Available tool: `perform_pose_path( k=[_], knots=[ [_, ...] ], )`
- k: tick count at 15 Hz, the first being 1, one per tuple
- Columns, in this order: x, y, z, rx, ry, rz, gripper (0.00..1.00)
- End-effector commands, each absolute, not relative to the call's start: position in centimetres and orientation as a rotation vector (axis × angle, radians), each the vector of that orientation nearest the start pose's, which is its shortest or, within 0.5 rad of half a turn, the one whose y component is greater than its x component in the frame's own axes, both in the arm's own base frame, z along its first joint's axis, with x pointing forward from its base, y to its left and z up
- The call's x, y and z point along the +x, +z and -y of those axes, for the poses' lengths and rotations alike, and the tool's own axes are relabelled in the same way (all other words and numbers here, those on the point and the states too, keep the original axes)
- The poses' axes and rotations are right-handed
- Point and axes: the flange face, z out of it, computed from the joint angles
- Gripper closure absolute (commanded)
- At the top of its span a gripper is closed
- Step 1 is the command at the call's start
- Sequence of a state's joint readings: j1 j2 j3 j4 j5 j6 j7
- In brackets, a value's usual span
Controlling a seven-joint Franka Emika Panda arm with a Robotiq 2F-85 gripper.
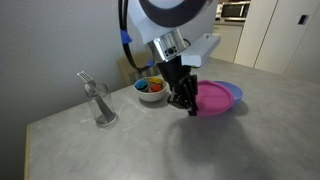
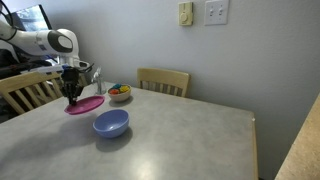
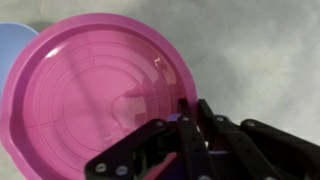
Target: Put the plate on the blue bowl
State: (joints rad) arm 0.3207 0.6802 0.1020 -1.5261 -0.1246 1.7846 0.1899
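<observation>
The magenta-pink plate (image 1: 218, 98) (image 2: 88, 104) (image 3: 85, 90) is held by its rim in my gripper (image 1: 187, 101) (image 2: 72, 97) (image 3: 185, 122), which is shut on it. The plate hangs slightly tilted, just above the grey table. The blue bowl (image 2: 111, 123) stands on the table beside the plate, apart from it. In an exterior view its rim (image 1: 236, 93) shows behind the plate. In the wrist view a slice of the bowl (image 3: 8, 50) shows at the left edge, past the plate's rim.
A small white bowl with colourful contents (image 1: 151, 88) (image 2: 119, 93) stands near the table's back edge. A clear glass jug (image 1: 100, 104) stands at one side. Wooden chairs (image 2: 163, 79) stand behind the table, against the wall.
</observation>
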Motion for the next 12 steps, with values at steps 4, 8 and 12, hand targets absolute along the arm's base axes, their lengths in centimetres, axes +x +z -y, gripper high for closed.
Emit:
perform_pose_path(
  k=[4,8,12],
  knots=[
    [60.7,24.8,-20.0,-3.244,0.623,0.322,0.97],
    [60.5,24.6,-17.2,-3.239,0.618,0.252,0.97],
    [60.1,24.7,-14.7,-3.239,0.602,0.192,0.97]
  ],
)
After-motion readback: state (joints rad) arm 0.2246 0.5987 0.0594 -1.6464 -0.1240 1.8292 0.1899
